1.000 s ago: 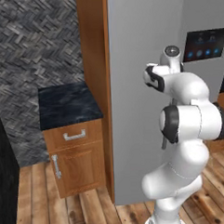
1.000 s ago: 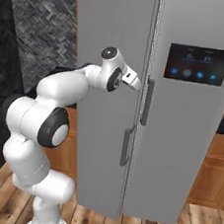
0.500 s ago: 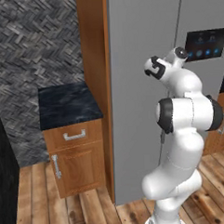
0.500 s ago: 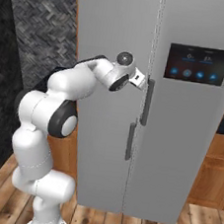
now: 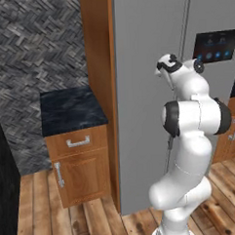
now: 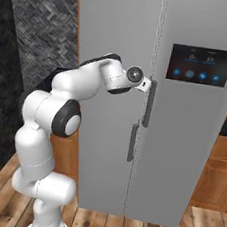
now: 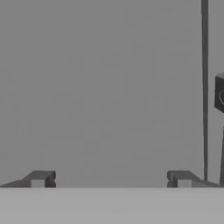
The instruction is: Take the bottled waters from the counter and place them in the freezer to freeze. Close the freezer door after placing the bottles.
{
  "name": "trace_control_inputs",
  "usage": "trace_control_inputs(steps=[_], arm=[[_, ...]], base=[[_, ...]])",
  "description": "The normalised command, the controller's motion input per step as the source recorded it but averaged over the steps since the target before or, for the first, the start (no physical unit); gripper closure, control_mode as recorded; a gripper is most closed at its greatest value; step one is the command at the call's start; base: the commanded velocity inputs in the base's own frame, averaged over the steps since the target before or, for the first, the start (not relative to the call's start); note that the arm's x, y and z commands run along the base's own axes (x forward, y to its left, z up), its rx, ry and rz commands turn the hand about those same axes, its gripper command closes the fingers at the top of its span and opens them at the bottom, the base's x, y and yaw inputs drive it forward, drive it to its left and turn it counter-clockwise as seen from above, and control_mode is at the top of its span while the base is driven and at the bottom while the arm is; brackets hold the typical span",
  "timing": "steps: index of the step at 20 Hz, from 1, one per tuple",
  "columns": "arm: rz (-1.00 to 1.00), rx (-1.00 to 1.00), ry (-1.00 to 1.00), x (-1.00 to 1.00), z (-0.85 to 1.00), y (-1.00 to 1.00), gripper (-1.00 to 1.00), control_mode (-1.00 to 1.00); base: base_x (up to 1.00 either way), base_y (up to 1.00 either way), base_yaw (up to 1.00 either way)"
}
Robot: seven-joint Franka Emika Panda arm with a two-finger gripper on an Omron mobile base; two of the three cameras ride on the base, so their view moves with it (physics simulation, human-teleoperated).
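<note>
Both base views face the fridge (image 6: 153,90); hand view close against it

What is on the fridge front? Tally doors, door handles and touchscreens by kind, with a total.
Doors: 2, the plain freezer door and the screen door
Door handles: 2, the lower handle and the upper handle
Touchscreens: 1, the touchscreen
Total: 5
</note>
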Motion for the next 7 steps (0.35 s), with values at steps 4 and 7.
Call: trace_control_inputs(steps=[4,7], arm=[[0.03,0.02,0.03,0.38,0.02,0.0,-1.0,-1.0],[0.0,0.01,0.07,0.36,0.01,0.0,-1.0,-1.0]], base=[[0.0,0.0,0.0],[0.0,0.0,0.0]])
